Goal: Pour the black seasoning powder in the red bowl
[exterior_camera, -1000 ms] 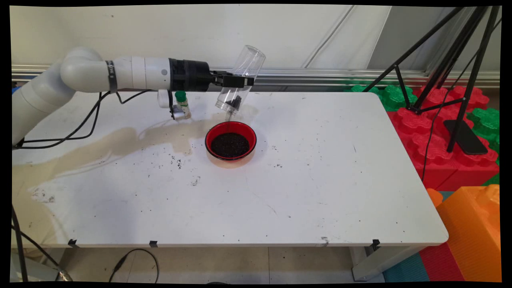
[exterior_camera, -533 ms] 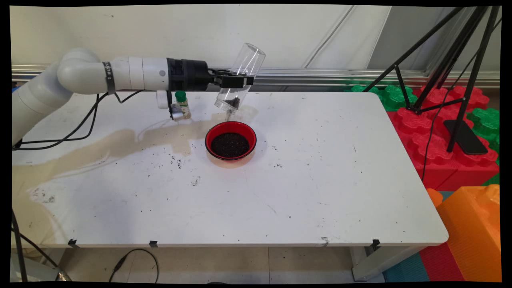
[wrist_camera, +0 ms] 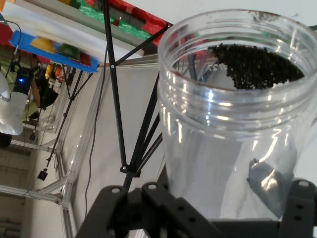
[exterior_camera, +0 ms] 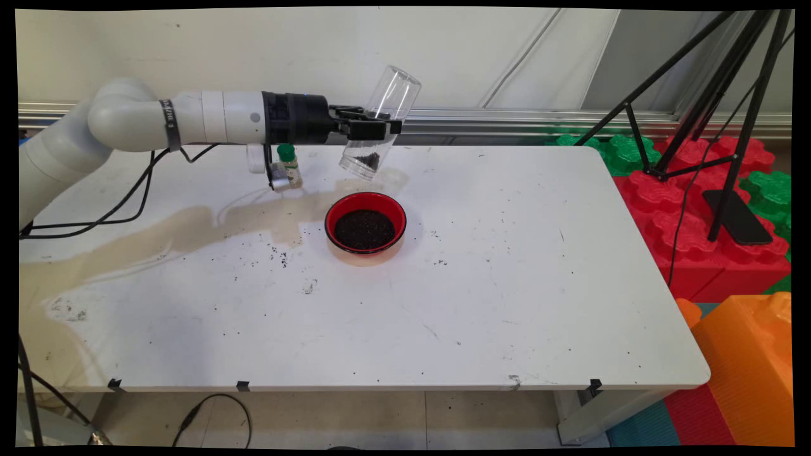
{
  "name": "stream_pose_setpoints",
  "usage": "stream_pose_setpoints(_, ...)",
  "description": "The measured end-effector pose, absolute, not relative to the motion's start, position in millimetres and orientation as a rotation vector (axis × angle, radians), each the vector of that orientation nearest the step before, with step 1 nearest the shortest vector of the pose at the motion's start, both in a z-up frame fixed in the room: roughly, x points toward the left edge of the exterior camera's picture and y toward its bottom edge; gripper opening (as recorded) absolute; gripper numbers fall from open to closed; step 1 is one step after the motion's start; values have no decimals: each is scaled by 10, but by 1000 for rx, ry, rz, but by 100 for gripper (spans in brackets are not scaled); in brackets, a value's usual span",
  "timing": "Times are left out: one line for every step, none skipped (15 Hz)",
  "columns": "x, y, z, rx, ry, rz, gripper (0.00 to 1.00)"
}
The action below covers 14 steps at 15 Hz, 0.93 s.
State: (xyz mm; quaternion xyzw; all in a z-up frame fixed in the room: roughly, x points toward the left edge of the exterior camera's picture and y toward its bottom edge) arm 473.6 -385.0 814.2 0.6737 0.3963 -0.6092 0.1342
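1. Holding the clear jar (exterior_camera: 380,120) in my claw (exterior_camera: 379,128), I have my 2 fingers clamped across its middle; in the hand view the jar (wrist_camera: 233,124) rises straight out from between them.
2. The jar is tipped mouth-down and toward the red bowl (exterior_camera: 365,223), its closed end pointing up at the wall.
3. Judging from how things lie, most of the pour looks done: the bowl carries a full dark layer of granules (exterior_camera: 364,228), while only a small clump of granules (wrist_camera: 255,67) sits near the jar's threaded mouth.
4. What is left, as I judge it, is that last clump in the jar.
5. The jar's mouth hangs above the bowl's far rim, apart from it, not touching.
6. A small green-capped bottle (exterior_camera: 288,163) stands beyond the bowl and to its left, under my wrist.
7. Scattered dark specks (exterior_camera: 279,256) lie on the white table (exterior_camera: 507,304) to the left of the bowl.
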Motion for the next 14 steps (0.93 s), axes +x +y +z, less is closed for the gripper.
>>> stream_pose_setpoints(4734,-3846,8143,1953,1144,-1766,0)
stream_pose_setpoints(4732,-3840,8145,1953,1137,-1765,0)
stream_pose_setpoints(4729,-3833,8145,1953,1130,-1764,0)
stream_pose_setpoints(4727,-3827,8147,1953,1123,-1763,0)
stream_pose_setpoints(4725,-3821,8148,1953,1117,-1763,0)
stream_pose_setpoints(4725,-3815,8149,1954,1111,-1762,0)
stream_pose_setpoints(4725,-3808,8150,1954,1106,-1761,0)
stream_pose_setpoints(4724,-3804,8151,1955,1101,-1761,0)
stream_pose_setpoints(4725,-3800,8151,1955,1098,-1760,0)
stream_pose_setpoints(4725,-3795,8151,1955,1095,-1760,0)
stream_pose_setpoints(4728,-3790,8151,1956,1093,-1759,0)
stream_pose_setpoints(4730,-3784,8151,1957,1091,-1759,0)
stream_pose_setpoints(4733,-3780,8153,1957,1090,-1758,0)
stream_pose_setpoints(4735,-3777,8153,1957,1090,-1758,0)
